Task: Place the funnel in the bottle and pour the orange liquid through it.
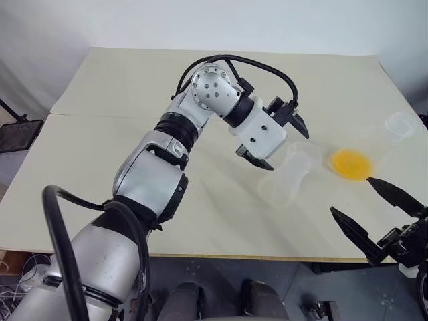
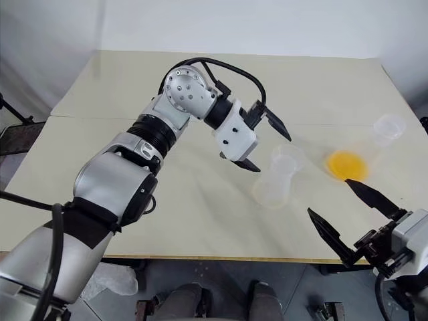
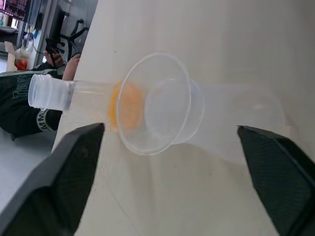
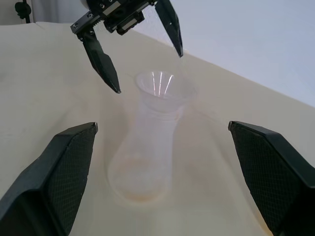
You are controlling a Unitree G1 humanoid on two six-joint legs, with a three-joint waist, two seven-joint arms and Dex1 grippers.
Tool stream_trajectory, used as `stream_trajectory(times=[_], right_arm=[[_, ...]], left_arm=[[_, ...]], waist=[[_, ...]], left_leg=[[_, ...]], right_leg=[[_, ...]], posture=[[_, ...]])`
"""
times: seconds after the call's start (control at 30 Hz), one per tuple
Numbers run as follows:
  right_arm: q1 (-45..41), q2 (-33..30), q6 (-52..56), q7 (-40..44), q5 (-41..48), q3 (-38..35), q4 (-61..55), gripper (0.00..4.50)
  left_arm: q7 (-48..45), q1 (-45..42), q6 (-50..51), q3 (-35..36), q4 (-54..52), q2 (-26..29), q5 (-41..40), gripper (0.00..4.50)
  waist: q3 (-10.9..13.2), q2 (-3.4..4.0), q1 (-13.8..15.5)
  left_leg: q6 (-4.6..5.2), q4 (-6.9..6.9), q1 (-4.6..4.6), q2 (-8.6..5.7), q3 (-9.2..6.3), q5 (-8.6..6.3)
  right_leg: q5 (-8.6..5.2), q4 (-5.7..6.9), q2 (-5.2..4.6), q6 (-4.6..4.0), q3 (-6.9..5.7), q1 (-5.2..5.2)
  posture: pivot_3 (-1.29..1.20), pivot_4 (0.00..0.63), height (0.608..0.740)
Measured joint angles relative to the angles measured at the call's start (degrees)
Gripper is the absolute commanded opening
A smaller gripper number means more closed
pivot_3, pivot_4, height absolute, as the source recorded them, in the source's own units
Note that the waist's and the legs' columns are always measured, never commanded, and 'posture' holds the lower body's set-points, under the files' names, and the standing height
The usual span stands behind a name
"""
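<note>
The bottle [image 1: 289, 175] stood upright on the cream table [image 1: 134, 107] toward its right side, with the clear funnel [image 4: 158, 84] seated in its mouth, wide bare tabletop to the left and behind it, and the near edge well in front. Just to its right sat a tall clear bottle of orange liquid [image 1: 351, 164]. The left gripper [image 1: 274, 142] hung just beside the funnel's rim with fingers spread wide, released and holding nothing, while the right gripper [image 1: 364, 204] waited near the front edge, also wide open and empty.
</note>
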Motion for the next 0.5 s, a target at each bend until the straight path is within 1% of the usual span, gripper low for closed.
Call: stream_trajectory(times=[0.17, 0.27, 0.37, 0.5], right_arm=[[0.86, -0.01, 0.02, 0.27, 0.39, -2.21, 0.19, 4.5], [1.93, -0.01, 0.07, 0.47, 0.73, -4.35, 0.88, 4.5], [3.01, -0.01, 0.21, 0.83, 1.57, -6.03, 1.93, 4.5], [4.09, -0.02, 0.63, 0.72, 2.59, -8.92, 2.68, 4.5]], left_arm=[[-4.36, -0.23, 6.8, 5.07, -0.09, 0.49, -5.71, 4.49], [-6.99, -0.23, 13.8, 9.5, -0.56, 1.69, -10.43, 4.49], [-7.19, 0.0, 19.62, 12.65, -2.29, 3.08, -14.0, 4.49], [-7.21, 4.69, 28.31, 16.01, -5.86, 4.99, -18.57, 4.49]], waist=[[0.0, 0.0, -0.04], [0.0, 0.0, -0.09], [-0.01, 0.01, -0.1], [-0.02, 0.04, -0.32]], left_leg=[[0.0, 0.0, 0.0, 0.0, 0.0, 0.0], [0.0, 0.0, 0.01, 0.01, 0.0, 0.0], [0.0, 0.0, 0.01, 0.02, -0.03, 0.0], [0.0, 0.0, 0.08, 0.04, -0.02, 0.0]], right_leg=[[0.0, 0.0, 0.0, 0.0, 0.0, 0.0], [0.0, 0.01, 0.0, 0.0, 0.0, 0.0], [0.0, 0.02, 0.0, 0.0, 0.0, 0.0], [0.0, 0.08, 0.0, 0.0, 0.01, 0.01]], posture=[[0.0, 0.15, 0.74], [0.0, 0.15, 0.74], [0.0, 0.15, 0.74], [0.0, 0.15, 0.74]])
